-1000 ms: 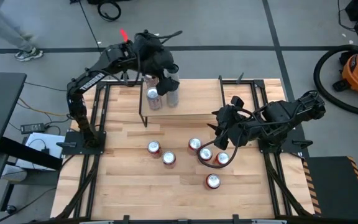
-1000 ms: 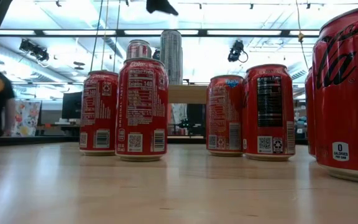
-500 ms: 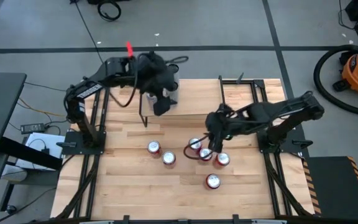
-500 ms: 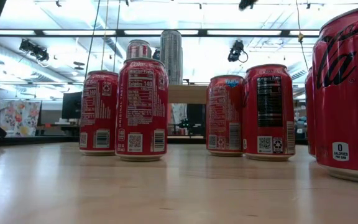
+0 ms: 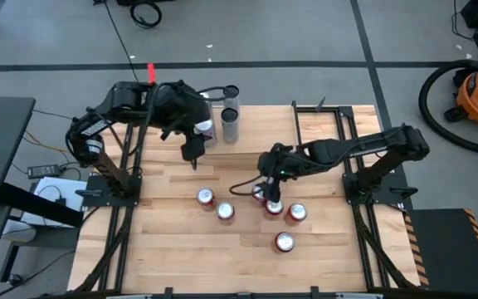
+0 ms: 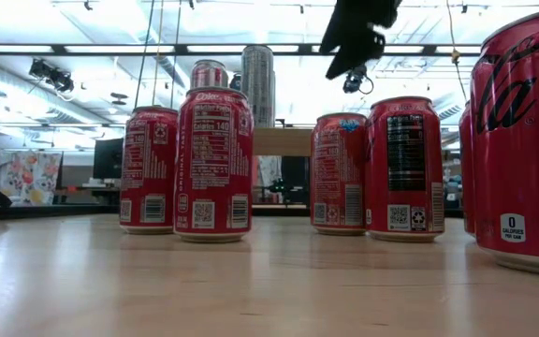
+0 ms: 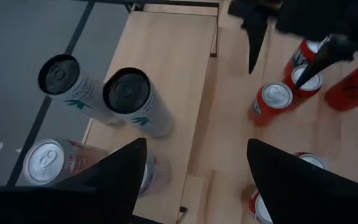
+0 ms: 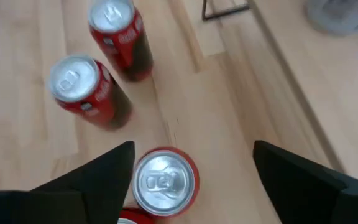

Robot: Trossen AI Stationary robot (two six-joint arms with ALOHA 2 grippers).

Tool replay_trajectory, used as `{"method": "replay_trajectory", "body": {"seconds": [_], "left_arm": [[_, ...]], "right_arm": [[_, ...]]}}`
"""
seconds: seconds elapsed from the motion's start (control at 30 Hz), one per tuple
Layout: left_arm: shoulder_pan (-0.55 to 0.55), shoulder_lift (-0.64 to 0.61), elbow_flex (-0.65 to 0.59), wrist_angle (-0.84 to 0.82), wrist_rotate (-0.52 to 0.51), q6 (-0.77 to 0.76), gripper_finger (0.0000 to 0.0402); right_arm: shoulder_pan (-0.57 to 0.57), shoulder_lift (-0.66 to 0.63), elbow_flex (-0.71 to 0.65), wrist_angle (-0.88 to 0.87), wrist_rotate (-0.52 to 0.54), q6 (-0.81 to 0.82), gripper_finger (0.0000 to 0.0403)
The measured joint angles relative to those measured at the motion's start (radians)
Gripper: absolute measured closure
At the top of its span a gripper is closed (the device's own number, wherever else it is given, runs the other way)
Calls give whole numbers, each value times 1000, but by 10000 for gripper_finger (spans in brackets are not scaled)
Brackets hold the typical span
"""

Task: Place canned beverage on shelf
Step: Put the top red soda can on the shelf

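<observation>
My right hand (image 5: 270, 196) hangs low over the cluster of red cans in the middle of the table (image 5: 173, 249), its fingers (image 8: 98, 180) spread wide, with one red can (image 8: 163, 180) standing upright between them, seen from above by its silver top; the fingers are not touching it as far as I can tell. Two more red cans (image 8: 89, 90) stand just beyond it on the bare wood, near each other but apart. From overhead I count several red cans on the table — a pair toward my left side (image 5: 206, 198), the group under my right hand, and one alone nearest the front edge (image 5: 285, 242). My left hand (image 5: 191, 149) sits over the left end of the shelf (image 7: 166, 56), its fingers (image 7: 120, 174) also wide apart and empty. On the shelf stand two tall silver cans with dark tops (image 7: 129, 93), side by side and nearly touching, and a pale can with a silver top (image 7: 45, 163) stands beside them, close under my left hand. In the low view the red cans (image 6: 213, 164) line up upright across the table, and my right hand shows dark above them.
</observation>
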Motion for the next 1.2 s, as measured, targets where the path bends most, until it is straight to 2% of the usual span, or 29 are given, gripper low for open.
{"method": "replay_trajectory", "body": {"seconds": [0.27,0.53,0.8,1.0,1.2], "left_arm": [[41,-28,0,-13,0,47,114],[90,-47,-1,-28,1,73,114],[119,-48,-1,-31,2,93,114],[119,-48,-1,-31,4,94,114],[124,-49,-1,-30,4,95,114]], "right_arm": [[-21,148,0,21,-32,27,49],[-17,198,3,17,-114,121,49],[-17,275,1,1,-166,124,50],[-18,320,4,-23,-194,101,71],[-37,299,0,-29,-199,83,88]]}}
